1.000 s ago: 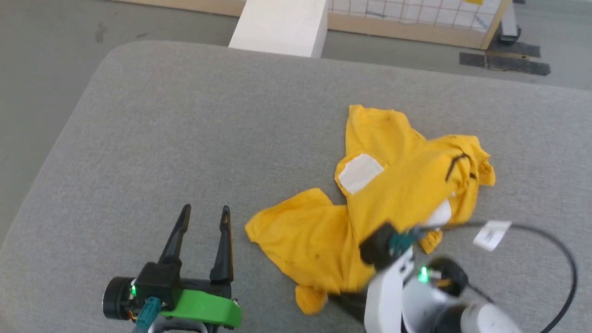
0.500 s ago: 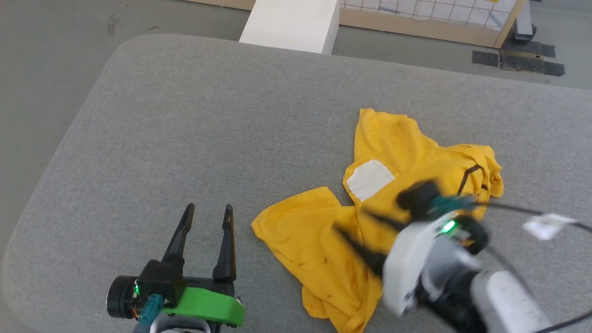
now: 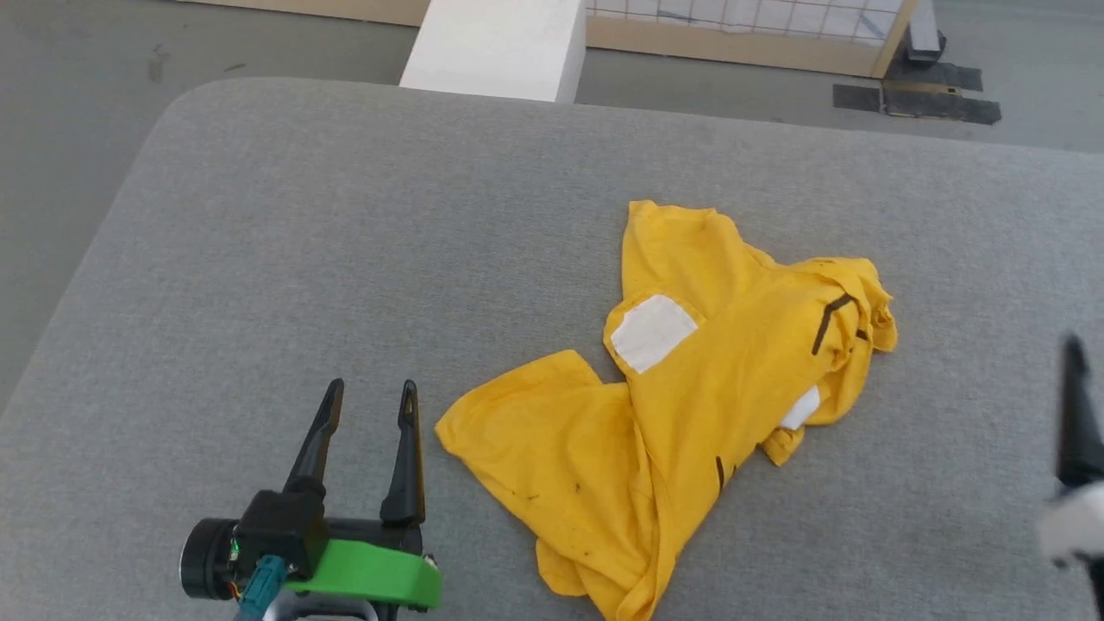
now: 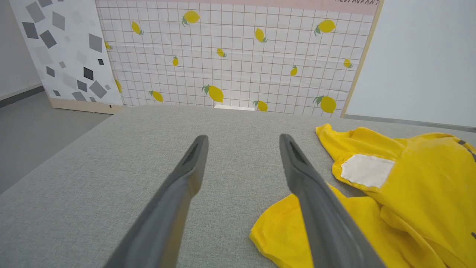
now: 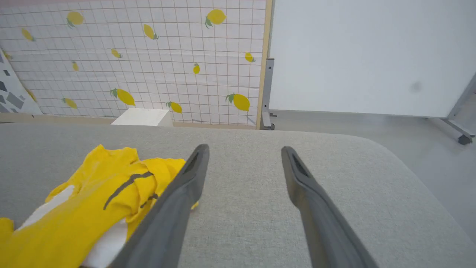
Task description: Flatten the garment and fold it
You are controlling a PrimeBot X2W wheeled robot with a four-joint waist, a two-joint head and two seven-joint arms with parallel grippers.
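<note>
From my head, the garment [image 3: 681,405] lay crumpled on the grey padded surface [image 3: 345,216], right of the middle, bright yellow, folded over itself with one white patch [image 3: 651,332] facing up and a short black stripe [image 3: 830,321] near its far right edge. My left gripper [image 3: 371,392] sat at the lower left, its two dark fingers spread apart with nothing between them, just beside the garment's near left corner but not touching it. My right gripper [image 3: 1076,405] showed as a single blurred dark finger at the right edge, well clear of the cloth. A white block [image 3: 492,43] stood on the floor beyond the surface's far edge. From my left wrist, the left gripper [image 4: 243,137] stood wide and empty over bare surface, the garment [image 4: 416,186] spread to its right, with its near hem passing behind the right finger. A lemon-patterned panel [image 4: 238,56] rose behind. From my right wrist, the right gripper [image 5: 244,148] was likewise spread and held nothing; the garment [image 5: 93,208] lay to its left, partly hidden by the left finger.
</note>
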